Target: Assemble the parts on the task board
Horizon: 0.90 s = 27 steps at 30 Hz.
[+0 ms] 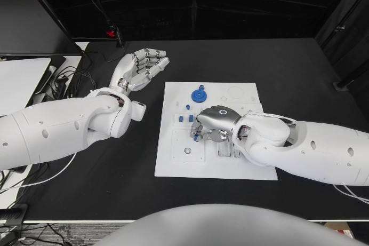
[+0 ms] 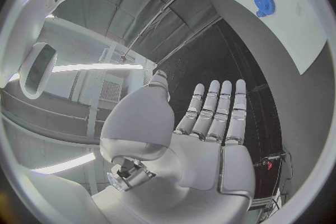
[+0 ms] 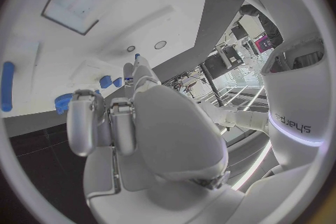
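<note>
The grey word "sharpa" is printed on the robot's white body in the right wrist view. The white rectangular task board [image 1: 215,163] lies in the middle of the black table [image 1: 307,70], its long axis running away from the robot, with a round blue toothed gear part [image 1: 199,94] flat near its far edge and small blue parts [image 1: 184,118] just left of the right hand. The silver left hand [image 1: 141,67] is raised over bare table left of the board, palm sideways, fingers straight and apart, holding nothing, while the silver right hand [image 1: 214,123] sits knuckles-up on the board's middle with fingers curled down; whether it grips a part I cannot tell.
</note>
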{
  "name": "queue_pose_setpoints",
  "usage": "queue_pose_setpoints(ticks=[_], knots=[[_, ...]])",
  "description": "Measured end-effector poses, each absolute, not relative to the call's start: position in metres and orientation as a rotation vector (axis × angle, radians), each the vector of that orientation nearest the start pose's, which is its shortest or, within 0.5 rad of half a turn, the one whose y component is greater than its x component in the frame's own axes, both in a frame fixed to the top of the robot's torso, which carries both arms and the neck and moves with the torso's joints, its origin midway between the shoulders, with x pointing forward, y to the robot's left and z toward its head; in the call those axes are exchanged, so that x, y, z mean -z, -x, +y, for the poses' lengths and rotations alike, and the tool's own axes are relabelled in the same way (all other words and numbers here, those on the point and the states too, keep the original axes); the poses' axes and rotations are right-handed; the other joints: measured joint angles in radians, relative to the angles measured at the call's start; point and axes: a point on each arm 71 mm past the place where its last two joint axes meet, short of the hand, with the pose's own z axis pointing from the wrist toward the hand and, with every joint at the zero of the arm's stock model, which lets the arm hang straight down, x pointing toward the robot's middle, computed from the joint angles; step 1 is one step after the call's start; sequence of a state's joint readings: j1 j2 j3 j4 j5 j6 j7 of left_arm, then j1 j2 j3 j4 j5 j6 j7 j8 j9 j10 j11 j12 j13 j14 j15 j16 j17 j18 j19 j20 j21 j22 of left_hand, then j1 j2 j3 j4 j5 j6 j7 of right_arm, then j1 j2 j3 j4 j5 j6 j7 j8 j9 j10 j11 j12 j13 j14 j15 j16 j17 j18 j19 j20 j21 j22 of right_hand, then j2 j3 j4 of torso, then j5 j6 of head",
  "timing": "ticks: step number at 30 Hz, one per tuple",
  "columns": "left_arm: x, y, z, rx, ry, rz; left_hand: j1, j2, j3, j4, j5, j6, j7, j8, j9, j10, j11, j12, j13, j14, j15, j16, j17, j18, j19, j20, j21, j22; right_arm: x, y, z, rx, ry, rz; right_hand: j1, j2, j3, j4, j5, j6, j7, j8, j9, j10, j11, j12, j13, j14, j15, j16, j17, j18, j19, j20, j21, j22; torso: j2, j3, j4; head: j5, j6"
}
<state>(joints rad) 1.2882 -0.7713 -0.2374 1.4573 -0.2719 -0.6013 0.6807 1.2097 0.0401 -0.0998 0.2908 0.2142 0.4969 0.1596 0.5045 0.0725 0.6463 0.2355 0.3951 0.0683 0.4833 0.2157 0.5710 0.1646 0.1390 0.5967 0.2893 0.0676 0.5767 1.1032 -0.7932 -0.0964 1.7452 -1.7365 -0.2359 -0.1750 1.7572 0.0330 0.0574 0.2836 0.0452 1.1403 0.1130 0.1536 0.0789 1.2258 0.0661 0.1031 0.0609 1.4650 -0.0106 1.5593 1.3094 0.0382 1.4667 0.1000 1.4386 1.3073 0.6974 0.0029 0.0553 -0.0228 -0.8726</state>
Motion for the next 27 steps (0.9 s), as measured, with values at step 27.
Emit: queue_pose_setpoints(ticks=[27], knots=[[0.1813,-0.4897,0.2014,1.344,0.579,1.230,-0.005,0.005,-0.002,0.002,0.000,0.000,0.000,0.004,0.000,0.000,0.000,0.000,0.000,0.000,0.000,0.000,-0.002,0.000,0.000,0.000,0.000,-0.002,0.2280,-0.3991,-0.1114,-0.678,0.578,1.723,0.002,-0.003,0.003,0.003,-0.001,-0.002,0.006,-0.002,0.000,0.000,0.000,-0.010,0.000,0.000,0.000,0.000,0.001,0.000,0.000,0.000,-0.004,0.000,0.000,0.0003,0.0001,-0.010,0.000]])
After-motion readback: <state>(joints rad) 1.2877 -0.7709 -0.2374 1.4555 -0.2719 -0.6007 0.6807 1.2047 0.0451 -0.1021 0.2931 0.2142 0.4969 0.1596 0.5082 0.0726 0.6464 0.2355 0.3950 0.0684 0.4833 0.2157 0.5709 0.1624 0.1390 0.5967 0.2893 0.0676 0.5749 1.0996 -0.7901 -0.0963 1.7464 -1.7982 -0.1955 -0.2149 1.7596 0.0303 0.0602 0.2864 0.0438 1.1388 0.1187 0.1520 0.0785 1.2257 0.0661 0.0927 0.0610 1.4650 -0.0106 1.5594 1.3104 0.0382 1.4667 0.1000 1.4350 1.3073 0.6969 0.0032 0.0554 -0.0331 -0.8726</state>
